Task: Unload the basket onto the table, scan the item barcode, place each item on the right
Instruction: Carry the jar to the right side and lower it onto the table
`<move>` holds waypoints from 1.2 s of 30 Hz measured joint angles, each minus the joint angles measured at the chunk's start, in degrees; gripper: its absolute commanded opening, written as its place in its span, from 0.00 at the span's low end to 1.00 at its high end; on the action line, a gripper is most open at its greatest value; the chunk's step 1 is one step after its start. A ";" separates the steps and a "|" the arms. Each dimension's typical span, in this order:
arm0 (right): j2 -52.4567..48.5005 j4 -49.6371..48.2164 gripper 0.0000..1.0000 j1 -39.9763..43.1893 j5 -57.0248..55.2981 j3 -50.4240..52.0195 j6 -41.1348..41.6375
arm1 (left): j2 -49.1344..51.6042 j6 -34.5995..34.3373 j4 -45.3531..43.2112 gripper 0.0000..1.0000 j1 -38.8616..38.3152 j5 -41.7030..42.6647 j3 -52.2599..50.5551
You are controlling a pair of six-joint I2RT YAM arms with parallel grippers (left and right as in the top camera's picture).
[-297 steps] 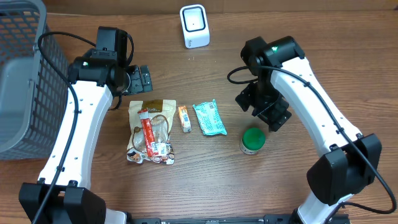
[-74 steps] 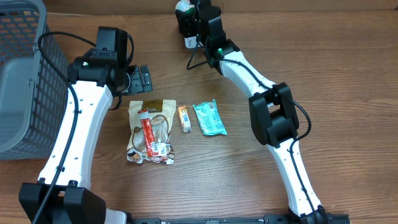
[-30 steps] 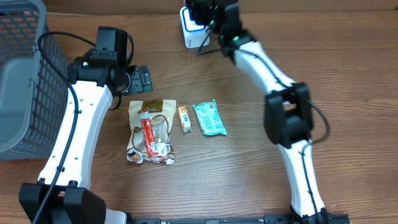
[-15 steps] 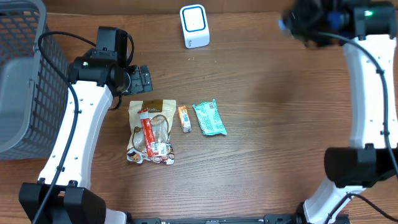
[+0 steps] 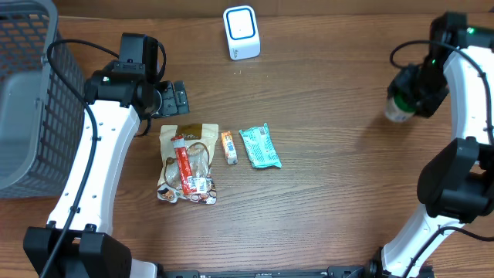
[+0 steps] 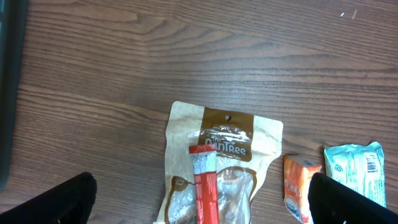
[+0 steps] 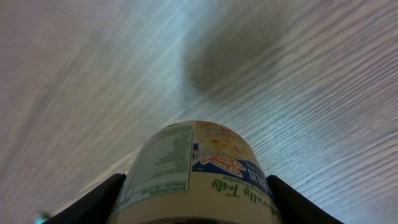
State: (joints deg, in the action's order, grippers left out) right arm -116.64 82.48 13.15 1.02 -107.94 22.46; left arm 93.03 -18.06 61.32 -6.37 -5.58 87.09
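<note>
So the right tool [image 5: 407,99] is pinching the jar [image 5: 396,111] round its body, one finger [image 7: 93,198] on either side, lid end pointing up toward the wrist. The wrist view shows a blurry shadow on the tabletop [image 5: 332,201] under the jar, so I'd say it's being carried in the air, not set down. Gripping the sides makes sense: the label stays uncovered and can be turned toward a reader. I can see nutrition print on the label, but no barcode from here.

The odd bit is that the scanner [image 5: 241,32] sits way off to that tool's left, at the back edge, so the jar is nowhere near it. My guess is the scan part is done and the jar is headed for a drop spot on this side, but I can't be sure.

The left tool [image 5: 176,99] is spread wide, holding nothing, and hangs just behind the pouch [image 6: 214,165]. The orange packet [image 6: 296,186] and teal packet [image 6: 353,167] lie off to the pouch's side. It looks parked there ready for the next pick. The basket [image 5: 31,93] is out on that arm's far side.
</note>
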 measured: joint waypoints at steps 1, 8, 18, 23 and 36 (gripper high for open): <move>0.00 -0.96 0.11 0.15 -0.02 1.81 0.00 | 0.00 0.00 -0.02 1.00 0.00 0.00 0.00; 0.00 -6.16 0.15 0.96 -1.92 10.45 -0.02 | 0.00 0.00 0.00 1.00 0.00 0.00 0.00; 0.00 -7.04 0.16 1.11 -2.75 11.28 -0.02 | 0.00 0.00 0.00 1.00 0.00 0.00 0.00; 0.00 -10.29 0.16 1.11 -2.78 13.68 0.02 | 0.00 0.00 0.00 1.00 0.00 0.00 0.00; 0.00 -15.13 0.79 1.11 -2.71 20.50 -0.02 | 0.00 0.00 0.00 1.00 0.00 0.00 0.00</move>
State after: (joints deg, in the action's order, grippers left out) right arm -116.64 67.35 14.26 -1.69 -87.44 22.44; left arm 93.03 -18.06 61.32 -6.37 -5.58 87.09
